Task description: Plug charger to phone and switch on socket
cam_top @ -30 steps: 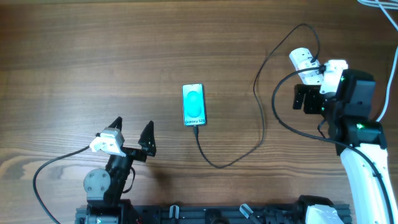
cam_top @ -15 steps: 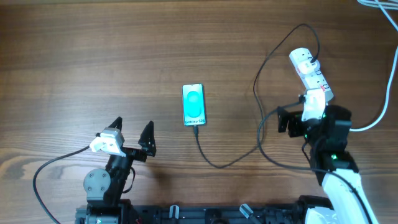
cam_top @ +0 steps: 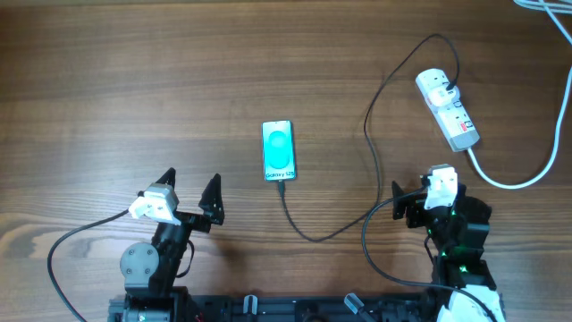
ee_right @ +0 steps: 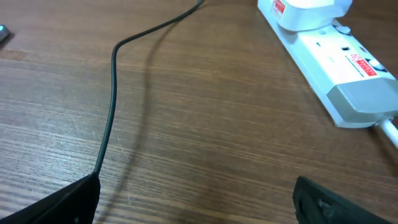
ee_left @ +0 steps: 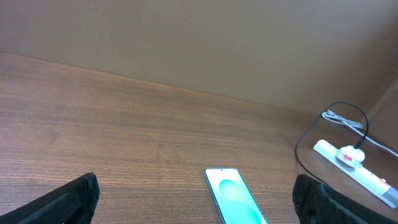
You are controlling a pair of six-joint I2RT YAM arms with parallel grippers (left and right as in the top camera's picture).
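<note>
**Both claws gaping and empty, charger looks already in, only the switch is a question mark**

The right claw (cam_top: 420, 190) hangs with jaws spread and nothing in them. Just ahead and slightly to its right lies the socket (cam_top: 447, 109), with the charger's white plug (ee_right: 311, 12) seated in the far outlet, so the strip is within easy reach for a poke. I honestly can't tell if the red switches (ee_right: 359, 59) are flipped. The charger (ee_right: 112, 99) snakes past that claw's left side and runs to the phone (cam_top: 278, 150), well off to its left. Its tip meets the phone's near edge and looks plugged in, but it's too small to swear by. The left claw (cam_top: 189, 183) is just as wide and empty, with the phone ahead and to its right. My guess is both hang clear so nothing tugs the cable.
</note>
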